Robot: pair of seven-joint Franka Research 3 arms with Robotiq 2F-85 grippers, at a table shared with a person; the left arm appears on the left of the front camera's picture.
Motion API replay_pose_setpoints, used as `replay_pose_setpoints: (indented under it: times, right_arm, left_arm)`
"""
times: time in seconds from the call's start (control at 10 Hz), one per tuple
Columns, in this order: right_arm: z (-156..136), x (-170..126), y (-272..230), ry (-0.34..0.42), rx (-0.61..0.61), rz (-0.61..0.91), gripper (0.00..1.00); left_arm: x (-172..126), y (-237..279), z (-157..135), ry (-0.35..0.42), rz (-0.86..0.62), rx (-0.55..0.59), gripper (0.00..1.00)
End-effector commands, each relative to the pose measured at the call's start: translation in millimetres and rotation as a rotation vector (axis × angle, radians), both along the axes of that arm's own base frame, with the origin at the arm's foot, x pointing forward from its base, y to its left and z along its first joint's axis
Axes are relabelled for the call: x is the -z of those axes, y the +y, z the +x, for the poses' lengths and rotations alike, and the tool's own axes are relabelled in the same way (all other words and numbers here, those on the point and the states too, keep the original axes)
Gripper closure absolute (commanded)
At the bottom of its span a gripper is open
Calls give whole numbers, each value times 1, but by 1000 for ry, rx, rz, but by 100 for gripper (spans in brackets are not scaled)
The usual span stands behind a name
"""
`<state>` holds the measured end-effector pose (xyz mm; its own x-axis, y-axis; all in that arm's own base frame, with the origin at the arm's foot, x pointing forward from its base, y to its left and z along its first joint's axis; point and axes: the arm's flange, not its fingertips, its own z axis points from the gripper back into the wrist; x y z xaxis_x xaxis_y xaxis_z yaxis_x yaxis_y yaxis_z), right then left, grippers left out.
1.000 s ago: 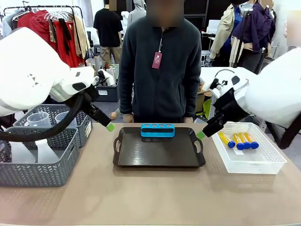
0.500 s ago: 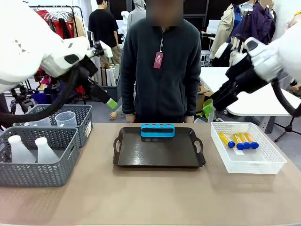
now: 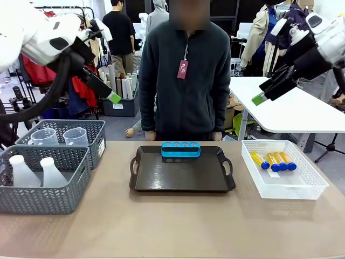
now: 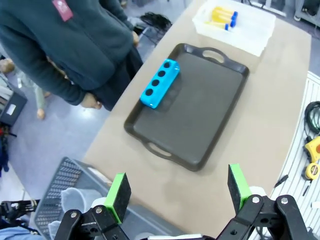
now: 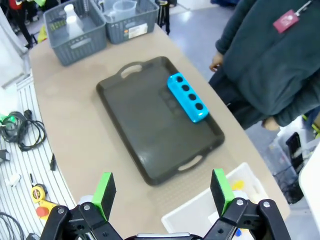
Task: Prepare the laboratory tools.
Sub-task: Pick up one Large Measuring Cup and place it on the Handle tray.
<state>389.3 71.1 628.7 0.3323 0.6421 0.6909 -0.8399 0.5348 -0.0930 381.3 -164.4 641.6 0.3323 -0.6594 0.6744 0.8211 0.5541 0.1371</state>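
Observation:
Several yellow tubes with blue caps [image 3: 272, 160] lie in a white bin [image 3: 310, 189] at the right, also the tubes [image 4: 225, 15] far off in the left wrist view. Two clear beakers [image 3: 44, 136] stand in the rear grey basket, two white flasks [image 3: 22, 171] in the front one. My left gripper [image 3: 114, 97] hangs high above the left baskets, open and holding nothing [image 4: 178, 190]. My right gripper [image 3: 259, 99] is high over the bin's far side, open and likewise bare [image 5: 163, 187].
A dark tray [image 3: 183, 188] sits mid-table with a blue four-hole rack [image 3: 180, 149] at its far edge. A person [image 3: 183, 81] stands close behind the tray, hands at the table edge. Grey baskets [image 3: 48, 202] fill the left side.
Both arms have risen away from the table. The left gripper went up and left, the right gripper up and right. Both stayed open; the flasks came into view.

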Motion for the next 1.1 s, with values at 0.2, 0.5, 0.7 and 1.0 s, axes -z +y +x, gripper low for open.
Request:
replay_pose_setpoints:
  times: [0.2, 0.5, 0.7, 1.0]
  right_arm:
    - [25, -15, -12, 14, 16, 28, 0]
    - [28, -23, -20, 12, 23, 41, 0]
    - [28, -29, -27, 3, 29, 54, 0]
    - [29, -36, -28, -5, 25, 60, 0]
  left_arm:
    - [-22, 15, 29, -39, 26, 2, 0]
    - [-34, 20, 46, -58, 0, -14, 0]
    - [-36, 22, 48, -55, -7, -17, 0]
    - [-28, 26, 48, -41, -44, -18, 0]
